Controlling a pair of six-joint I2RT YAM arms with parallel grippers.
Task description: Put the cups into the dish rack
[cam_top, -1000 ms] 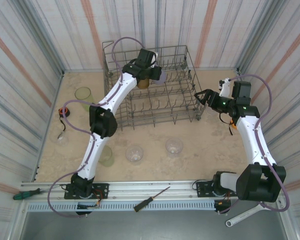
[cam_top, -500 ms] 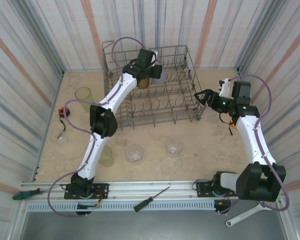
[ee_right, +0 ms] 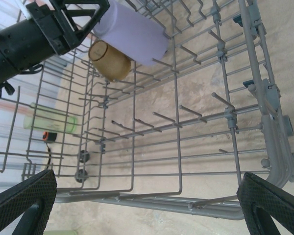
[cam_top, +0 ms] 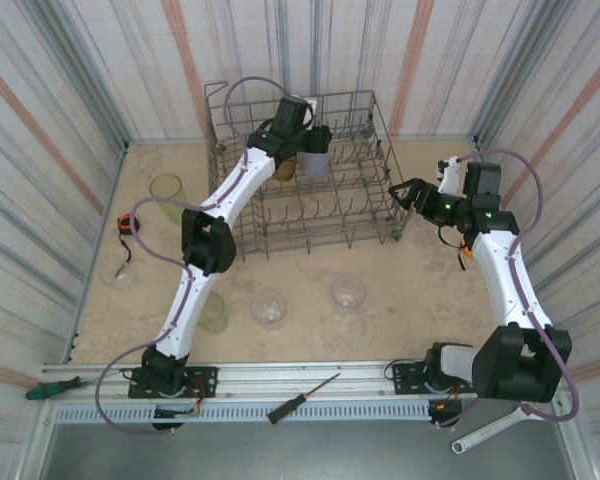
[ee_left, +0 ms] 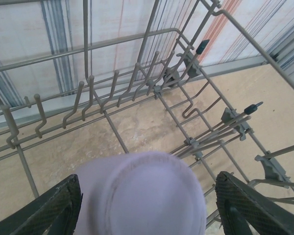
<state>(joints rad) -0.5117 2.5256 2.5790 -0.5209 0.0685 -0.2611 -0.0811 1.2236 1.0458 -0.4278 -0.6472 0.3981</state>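
Dish rack (cam_top: pixel 355 215): I see a grey wire basket with upright tines and raised sides, standing at the middle of the table's (cam_top: pixel 420 290) far edge.

Left arm: it reaches over the rack's far-left part. The left claw (ee_left: pixel 144 208) has its fingers (ee_left: pixel 54 210) set wide on either side of a lilac cup (ee_left: pixel 137 186). The left wrist view shows a sliver of gap beside one finger, but the contact line is cut off at the frame edge. I cannot tell whether the cup is clamped.

Right arm: the right claw (cam_top: pixel 408 195) hangs just off the rack's right side, facing it. Its jaws are spread fully with nothing between them.

Cups in the rack: the lilac cup is tilted above the tines, base toward the far side. An amber cup (ee_right: pixel 110 59) stands among the tines, just beside the lilac one.

Cups on the table:
- Far yellow-green cup (cam_top: pixel 166 187), upright near the left edge.
- Near yellow-green cup (cam_top: pixel 213 312), partly behind the left arm.
- First clear cup (cam_top: pixel 270 307) and second clear cup (cam_top: pixel 348 293), toward the near edge and apart from each other.
- Faint clear cup (cam_top: pixel 120 272), by the left edge.

Orange-and-black ring (cam_top: pixel 127 224): it lies near the left edge, between the far yellow-green cup and the faint clear cup.
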